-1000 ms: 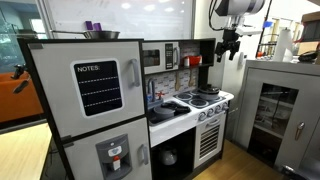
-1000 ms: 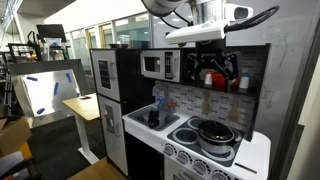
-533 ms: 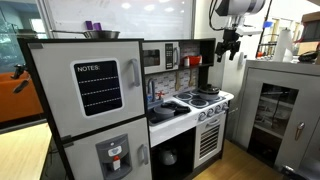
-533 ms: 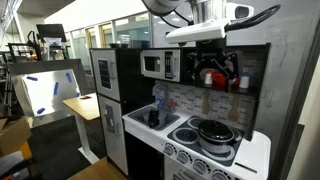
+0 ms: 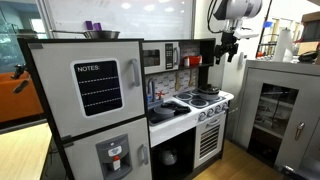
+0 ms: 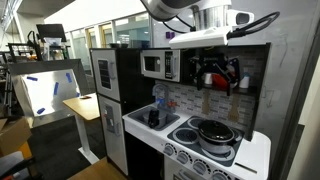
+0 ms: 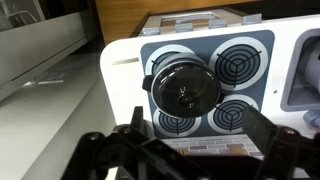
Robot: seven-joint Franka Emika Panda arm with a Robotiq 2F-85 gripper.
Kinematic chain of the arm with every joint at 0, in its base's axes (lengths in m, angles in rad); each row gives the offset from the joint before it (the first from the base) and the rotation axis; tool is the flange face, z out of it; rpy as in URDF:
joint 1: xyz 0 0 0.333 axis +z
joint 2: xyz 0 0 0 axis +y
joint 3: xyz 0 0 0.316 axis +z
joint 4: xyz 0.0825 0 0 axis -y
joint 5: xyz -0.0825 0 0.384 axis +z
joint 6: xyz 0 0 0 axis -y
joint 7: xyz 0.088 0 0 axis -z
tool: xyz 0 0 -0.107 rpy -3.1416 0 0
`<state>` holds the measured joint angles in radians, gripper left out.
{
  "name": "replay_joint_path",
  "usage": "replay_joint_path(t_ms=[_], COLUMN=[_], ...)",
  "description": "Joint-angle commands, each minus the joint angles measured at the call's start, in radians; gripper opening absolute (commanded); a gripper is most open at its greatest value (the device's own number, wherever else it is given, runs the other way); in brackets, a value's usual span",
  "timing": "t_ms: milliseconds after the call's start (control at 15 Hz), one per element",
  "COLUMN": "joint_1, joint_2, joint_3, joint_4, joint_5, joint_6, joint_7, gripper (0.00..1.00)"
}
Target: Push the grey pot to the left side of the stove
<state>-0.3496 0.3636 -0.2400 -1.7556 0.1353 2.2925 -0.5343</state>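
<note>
Wrist view — the grey pot (image 7: 182,88) hides the ten-o'clock burner of the stove (image 7: 122,75); jaws, blurred and cropped at six o'clock, gape wide, empty.

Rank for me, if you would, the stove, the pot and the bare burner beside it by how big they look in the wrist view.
1. The stove: clearly largest, it fills much of the picture.
2. The pot: looks slightly wider than the burner, but it stands nearer the camera, so this place is unsure.
3. The bare burner.
</note>
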Motion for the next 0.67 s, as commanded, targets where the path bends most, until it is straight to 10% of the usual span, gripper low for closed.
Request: replay_joint_path(t_ms=[0,600], joint_1=[-0.053,-0.172], joint_2=[0.096,0.34], joint_3=[0.04,0.095], joint_4=[0.113,0.423], joint_5=[0.011,0.011], joint_6=[-0.006,-0.073], joint_7=[-0.017,-0.002], gripper=[1.0,1.0])
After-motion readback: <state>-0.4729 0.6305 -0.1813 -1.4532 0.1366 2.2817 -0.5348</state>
